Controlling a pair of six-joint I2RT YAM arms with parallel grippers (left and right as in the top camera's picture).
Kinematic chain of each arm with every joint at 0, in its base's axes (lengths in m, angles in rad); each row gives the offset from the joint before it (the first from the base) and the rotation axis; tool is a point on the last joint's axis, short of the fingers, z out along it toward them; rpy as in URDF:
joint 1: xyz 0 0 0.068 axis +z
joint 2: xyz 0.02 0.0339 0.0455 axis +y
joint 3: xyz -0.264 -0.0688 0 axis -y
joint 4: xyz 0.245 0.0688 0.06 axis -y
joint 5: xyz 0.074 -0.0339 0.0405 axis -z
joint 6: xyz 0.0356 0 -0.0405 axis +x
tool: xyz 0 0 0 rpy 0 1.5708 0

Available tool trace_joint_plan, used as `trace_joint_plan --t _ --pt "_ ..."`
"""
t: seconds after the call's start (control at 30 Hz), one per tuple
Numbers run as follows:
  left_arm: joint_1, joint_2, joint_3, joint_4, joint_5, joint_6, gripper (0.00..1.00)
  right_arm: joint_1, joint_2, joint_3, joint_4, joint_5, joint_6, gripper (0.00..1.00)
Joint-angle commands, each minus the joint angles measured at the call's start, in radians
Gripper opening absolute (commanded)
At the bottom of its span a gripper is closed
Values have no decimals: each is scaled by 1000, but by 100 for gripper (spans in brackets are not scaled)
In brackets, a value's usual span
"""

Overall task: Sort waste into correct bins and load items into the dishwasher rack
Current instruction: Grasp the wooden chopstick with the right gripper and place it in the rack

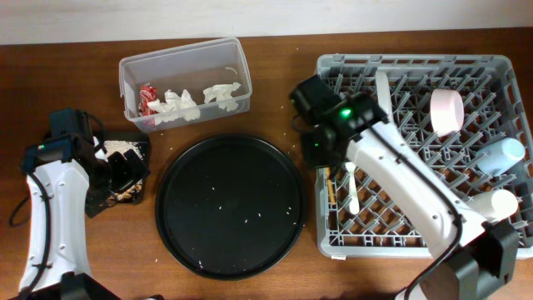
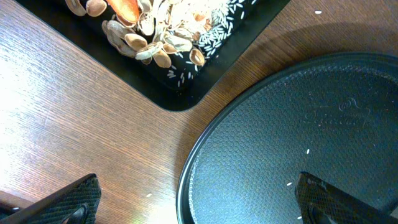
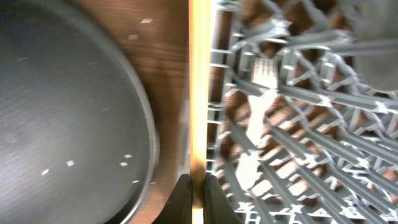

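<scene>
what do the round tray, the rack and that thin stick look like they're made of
Round tray: probably black plastic, matte, finely textured surface. Rack: grey moulded plastic, lattice of pegs. Thin stick: likely wood or bamboo, pale tan, unpainted.

Bright even overhead light, glare on wood table [image 2: 43, 118], right-wrist view blurred

Peanuts [image 2: 146, 43], rice [image 2: 217, 28] and carrot [image 2: 127, 7] lie in the black tray [image 2: 180, 99] at eleven o'clock; round tray [image 2: 298, 124] at four; left gripper [image 2: 202, 202] gaping at six.
</scene>
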Motion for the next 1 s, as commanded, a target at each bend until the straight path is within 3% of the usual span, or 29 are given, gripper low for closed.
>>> trace_joint_plan --t 0.0,0.3,0.37,0.43,0.63,0.7,0.73,0.83,0.9,0.97 --pt "4 -16 8 -1 -8 16 99 -92 0 -51 -5 35 9 4" --pt "4 -16 8 -1 -8 16 99 -190 2 -324 169 99 0 6" --pt "4 -16 8 -1 -8 16 99 -190 2 -325 177 148 0 11" --pt "4 -16 8 -1 -8 16 99 -190 2 -325 181 151 0 35" --pt "4 -16 8 0 -7 16 99 -190 -113 -315 180 6 -11 36" --pt "-15 -16 8 1 -6 25 99 -190 -235 -293 180 -16 -23 50" --pt "-41 -16 8 8 -7 48 99 -191 -275 -286 185 -21 -32 57" --pt "-220 -16 8 60 -6 150 99 -229 -356 -278 225 -190 -214 63" --pt "-407 -14 8 116 -7 291 99 -306 -361 -273 264 -341 -293 77" --pt "-487 -14 8 113 -7 361 99 -369 -359 -253 288 -401 -338 87"
